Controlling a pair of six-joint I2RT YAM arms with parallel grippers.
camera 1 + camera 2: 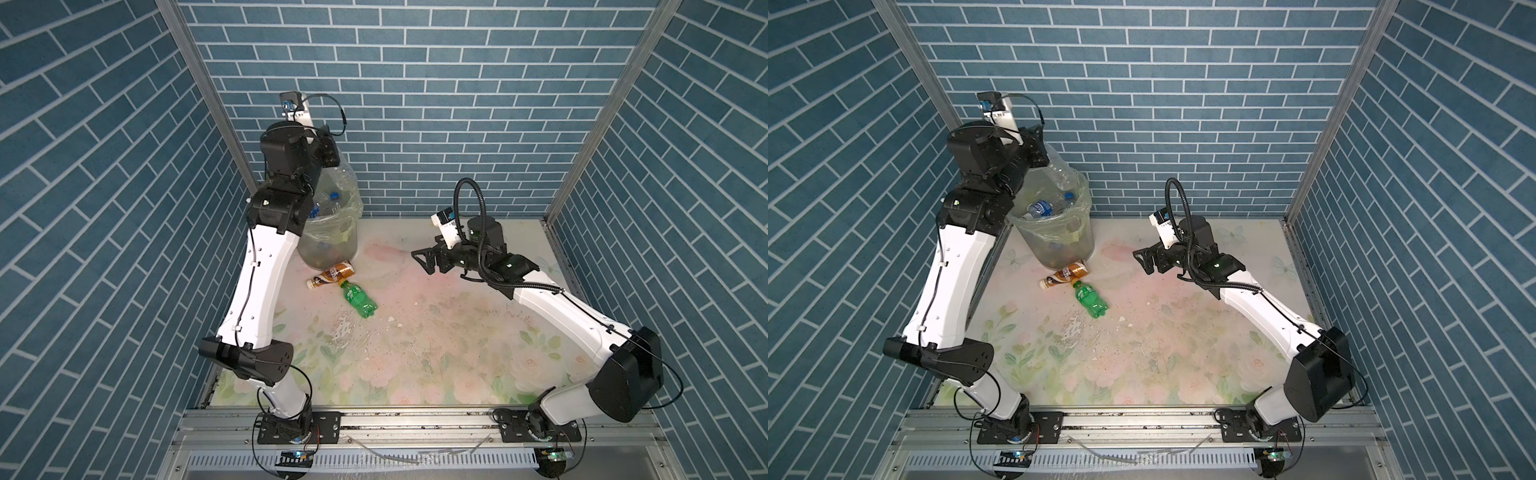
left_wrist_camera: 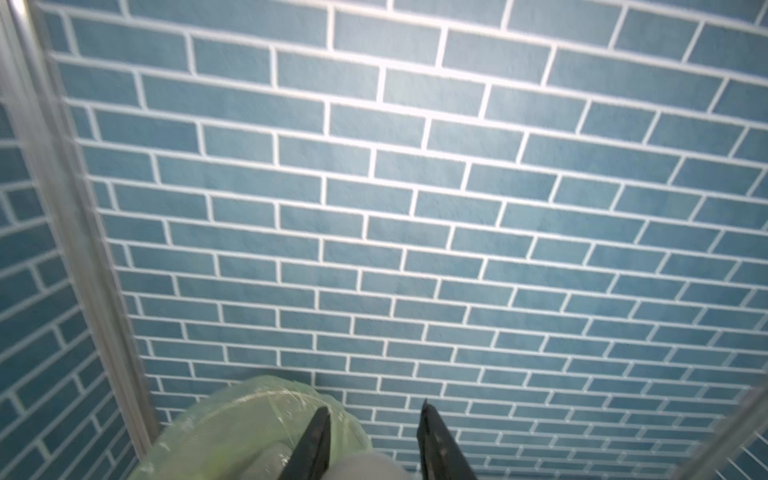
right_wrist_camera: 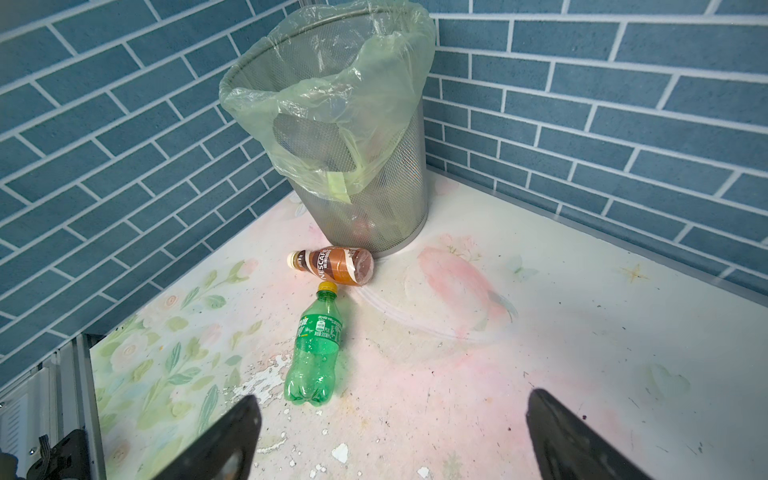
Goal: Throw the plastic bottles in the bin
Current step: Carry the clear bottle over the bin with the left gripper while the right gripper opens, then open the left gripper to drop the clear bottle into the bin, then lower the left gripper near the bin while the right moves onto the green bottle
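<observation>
Right wrist view: a brown bottle (image 3: 332,268) is lying on its side at the foot of the bin (image 3: 395,187), just beside it. A green bottle (image 3: 316,353) is lying with its yellow cap pointing at the brown one's side. In both top views the bin is standing in the table's far left corner, close to the walls, with more bottles (image 1: 1042,208) lying inside its pale green bag (image 3: 332,104). The left gripper (image 1: 1040,157) is hanging over the bin's rim, clamped on a clear bottle (image 1: 1061,170) that is dangling above the opening. The right gripper (image 1: 424,262) is hovering right of the middle, well apart from the bottles, its jaws spread wide and gripping nothing. Open room is stretching between it and the two lying bottles. The table (image 1: 415,353) is showing a faded, chipped flower print. Blue brick-pattern walls (image 1: 415,124) are closing in three sides.
</observation>
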